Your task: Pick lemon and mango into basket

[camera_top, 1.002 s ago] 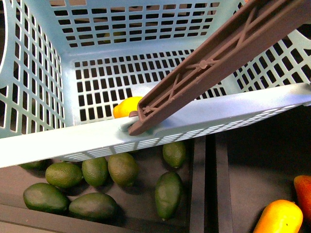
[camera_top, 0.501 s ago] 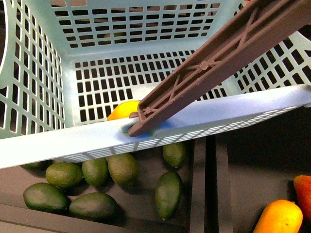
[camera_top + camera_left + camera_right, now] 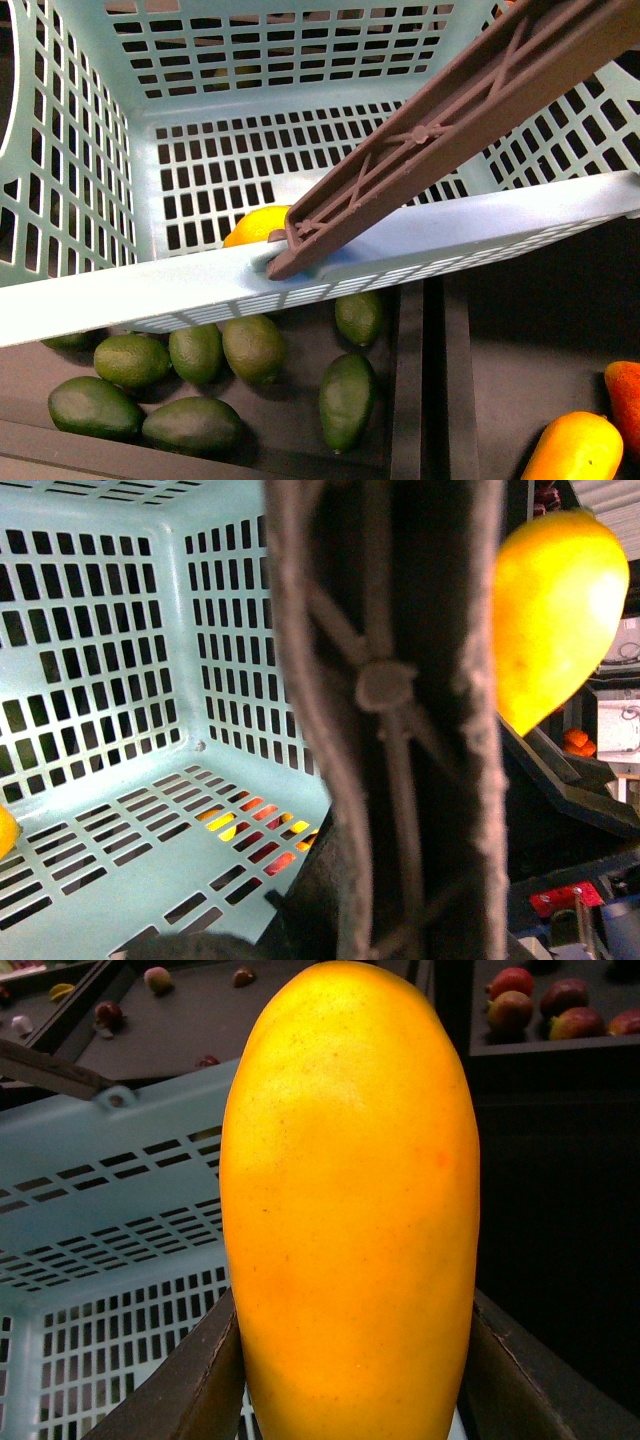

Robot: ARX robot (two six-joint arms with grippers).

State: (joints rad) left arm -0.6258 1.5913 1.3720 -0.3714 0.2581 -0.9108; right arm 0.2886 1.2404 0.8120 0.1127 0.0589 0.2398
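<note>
Gripping of the mango (image 3: 350, 1210) is shown in the right wrist view: the right gripper (image 3: 350, 1400) is closed on it, with one dark finger (image 3: 180, 1390) pressed against each side of the fruit's lower half. The mango is held upright, above the basket (image 3: 100, 1190), whose slotted teal wall and floor are seen behind and below it. In the left wrist view the same mango (image 3: 560, 610) is seen beside the blurred brown handle (image 3: 400, 680), which fills the middle of that picture. The jaws of the left gripper are not made out there, so whether they are open or closed cannot be told.

The lemon (image 3: 258, 224) is seen lying on the basket floor, just behind the near rim (image 3: 80, 290) and partly hidden by the foot of the raised handle (image 3: 450, 130). A sliver of it (image 3: 5, 832) is also caught at the edge of the left wrist view.

Below the basket, dark green avocados (image 3: 190, 425) are spread over a dark tray (image 3: 285, 420). In the next compartment, a second orange-yellow fruit (image 3: 575, 450) is seen beside a red fruit (image 3: 625, 400).
</note>
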